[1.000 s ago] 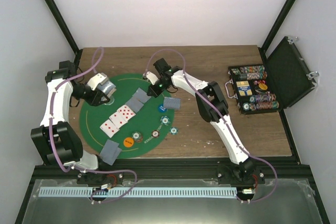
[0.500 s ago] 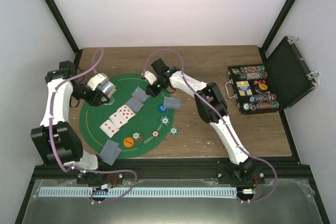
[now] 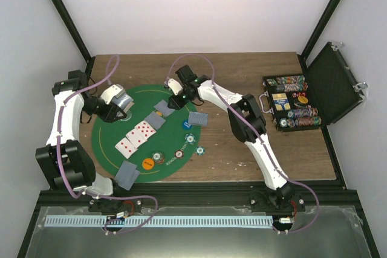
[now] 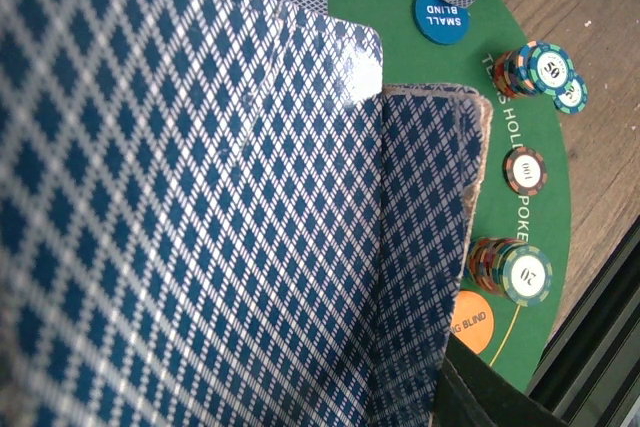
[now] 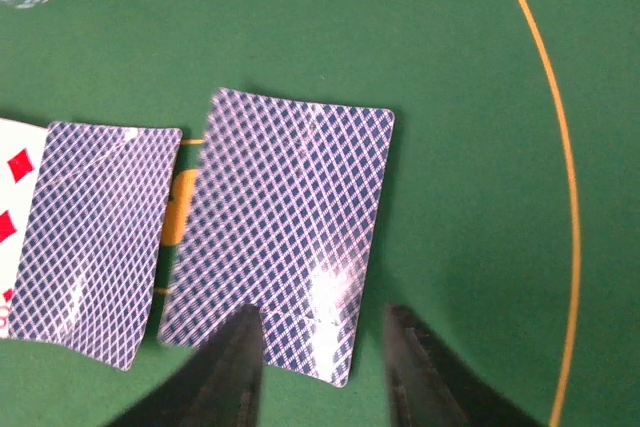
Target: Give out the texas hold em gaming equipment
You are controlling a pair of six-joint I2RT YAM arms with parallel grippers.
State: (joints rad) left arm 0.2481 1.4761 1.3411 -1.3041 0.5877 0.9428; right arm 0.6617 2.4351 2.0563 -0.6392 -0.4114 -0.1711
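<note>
Right gripper (image 5: 320,367) is found with its jaws parted, straddling the near edge of a face-down card (image 5: 280,237) that lies flat on the green felt mat (image 5: 450,47). A second ago we saw these jaws together and the gripper a little lower in the overhead view. We therefore judge that the card has just been let go at the upper centre of the mat. It sits just beside a second face-down card (image 5: 95,237), apart from it by a thin strip of felt. Left gripper (image 3: 121,102) at the left edge of the mat has not moved. It appears clamped on the deck (image 4: 200,207), whose patterned backs fill its wrist view. The face-up cards (image 3: 136,136) lie in a row at the mat's centre, with further face-down cards lower left and right. The chips (image 3: 179,154) sit along the mat's lower right edge, and more remain in the open case (image 3: 290,110) at far right. We judge this deal placed and the hand free to fetch the next item.
</note>
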